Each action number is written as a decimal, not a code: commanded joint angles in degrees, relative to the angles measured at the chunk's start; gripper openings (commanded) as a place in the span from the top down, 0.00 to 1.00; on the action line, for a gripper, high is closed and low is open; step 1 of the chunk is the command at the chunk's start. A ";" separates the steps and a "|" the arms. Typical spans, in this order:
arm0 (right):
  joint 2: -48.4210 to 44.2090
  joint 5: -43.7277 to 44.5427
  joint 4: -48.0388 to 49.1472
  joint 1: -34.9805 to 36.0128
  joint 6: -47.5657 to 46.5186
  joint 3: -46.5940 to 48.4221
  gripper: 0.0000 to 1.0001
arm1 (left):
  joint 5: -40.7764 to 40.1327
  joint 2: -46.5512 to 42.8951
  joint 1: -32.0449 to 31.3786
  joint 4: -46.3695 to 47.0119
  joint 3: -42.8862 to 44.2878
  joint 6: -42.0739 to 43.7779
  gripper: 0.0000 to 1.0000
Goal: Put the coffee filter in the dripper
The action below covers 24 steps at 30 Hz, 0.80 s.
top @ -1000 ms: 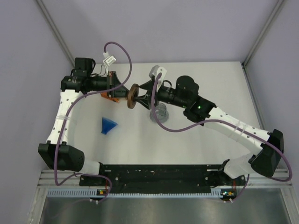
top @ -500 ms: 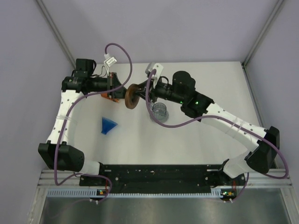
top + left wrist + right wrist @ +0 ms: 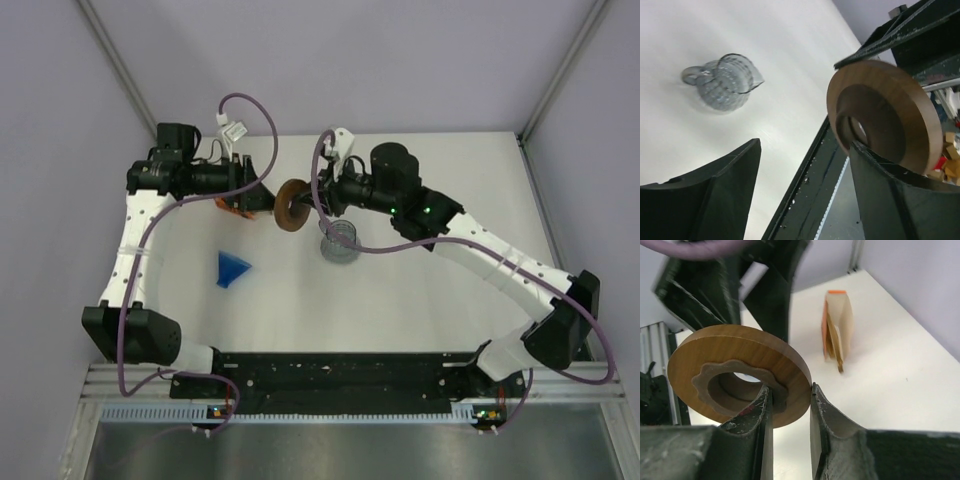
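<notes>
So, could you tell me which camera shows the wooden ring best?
The right wrist view: the ring shows nearly face-on, with the right jaws pinching its lower rim. The left wrist view shows it large but partly behind one left jaw; the top view shows a small disc between the arms.

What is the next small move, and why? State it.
Probably swing the right gripper, shut on the brown wooden ring, toward the grey ribbed mug and set it down; the open left gripper then has room for the orange filter packet.
</notes>
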 commanded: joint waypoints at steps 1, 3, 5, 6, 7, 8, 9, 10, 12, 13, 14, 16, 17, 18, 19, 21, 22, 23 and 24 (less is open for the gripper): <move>-1.45 3.40 -6.01 -4.34 2.96 -1.03 1.00 | -10.37 0.73 2.76 1.80 2.52 -0.81 0.20; -1.19 6.47 -9.26 -5.14 2.96 -1.83 1.00 | -15.38 1.52 4.95 2.33 2.61 -1.79 0.15; -0.23 8.33 -13.21 -6.19 2.96 -1.75 1.00 | -20.74 2.14 5.66 2.51 2.70 -1.96 0.15; 0.47 8.59 -15.84 -6.72 2.96 -1.14 1.00 | -23.29 2.23 5.84 2.60 2.70 -1.88 0.15; 1.70 9.12 -18.39 -7.59 2.96 -0.09 1.00 | -25.84 2.23 5.84 2.68 2.61 -1.44 0.15; 3.88 10.17 -22.07 -8.47 3.05 1.84 1.00 | -27.43 2.14 5.75 2.77 2.44 -1.17 0.15; 5.65 11.57 -26.02 -8.57 2.96 4.47 1.00 | -28.66 1.97 5.84 2.86 2.09 -1.00 0.15; 7.93 13.24 -29.46 -8.65 2.35 7.02 1.00 | -28.85 1.71 5.66 3.21 1.82 -1.00 0.15; 12.49 15.36 -37.72 -8.65 1.56 12.99 1.00 | -28.68 1.44 5.66 3.56 1.21 -0.82 0.15; 14.95 16.23 -40.54 -8.65 1.21 16.41 1.00 | -28.50 1.35 5.66 3.74 0.94 -0.82 0.16; 16.81 16.94 -43.44 -8.65 1.03 19.67 1.00 | -28.41 1.35 5.75 3.74 0.77 -0.82 0.16; 21.02 18.95 -48.54 -8.65 0.68 25.30 1.00 | -28.58 1.09 5.66 3.74 0.33 -0.56 0.17; 22.96 20.19 -50.74 -8.65 0.59 27.50 1.00 | -28.59 1.09 5.66 3.83 0.15 -0.56 0.17; 24.63 20.81 -52.41 -8.65 0.41 29.70 1.00 | -28.67 0.91 5.75 3.74 -0.02 -0.56 0.17; 26.04 21.07 -54.00 -8.65 0.32 31.81 1.00 | -28.85 0.91 5.66 3.83 -0.20 -0.38 0.17; 29.12 19.86 -56.20 -8.65 0.41 35.85 1.00 | -28.76 0.74 5.75 4.00 -0.46 -0.47 0.17; 30.70 19.06 -57.17 -8.57 0.50 37.44 1.00 | -28.68 0.74 5.66 4.27 -0.55 -0.64 0.17; 32.10 19.06 -57.61 -8.65 0.41 38.93 1.00 | -28.67 0.82 5.75 4.27 -0.55 -0.73 0.17; 33.34 19.06 -58.14 -8.65 0.24 40.25 1.00 | -28.41 0.91 5.75 4.35 -0.55 -0.82 0.17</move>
